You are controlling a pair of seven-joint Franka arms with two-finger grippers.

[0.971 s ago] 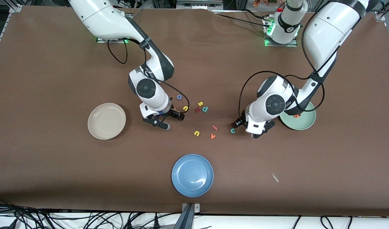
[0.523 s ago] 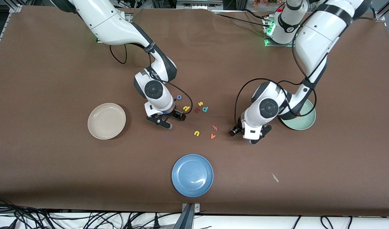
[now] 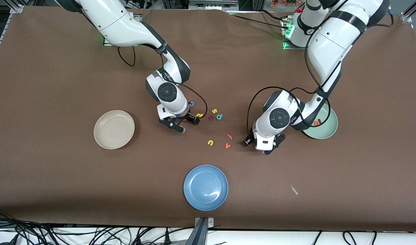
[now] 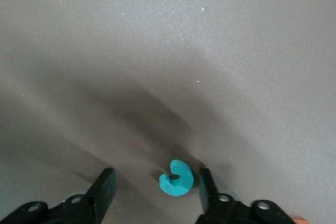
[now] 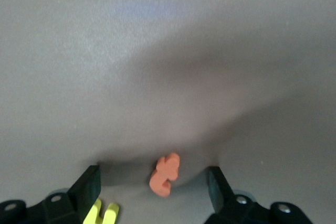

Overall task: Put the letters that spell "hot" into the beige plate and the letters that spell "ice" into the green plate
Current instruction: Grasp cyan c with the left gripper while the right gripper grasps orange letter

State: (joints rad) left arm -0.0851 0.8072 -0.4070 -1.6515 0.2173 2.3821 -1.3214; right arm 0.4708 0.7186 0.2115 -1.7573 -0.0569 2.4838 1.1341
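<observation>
Seen from the front, loose letters lie mid-table: a blue o, a yellow h at its 5 o'clock, and a yellow u and orange v nearer the camera. The blue plate sits at the v's 7 o'clock. The beige plate is empty. The green plate holds an orange e and is partly covered by the left arm.

Both arms fold down with wrists vertical. The left gripper is low on the table with its fingers apart around the teal c, one finger close beside it. The right gripper, at the h's 8 o'clock, stands wide apart astride an orange letter.
</observation>
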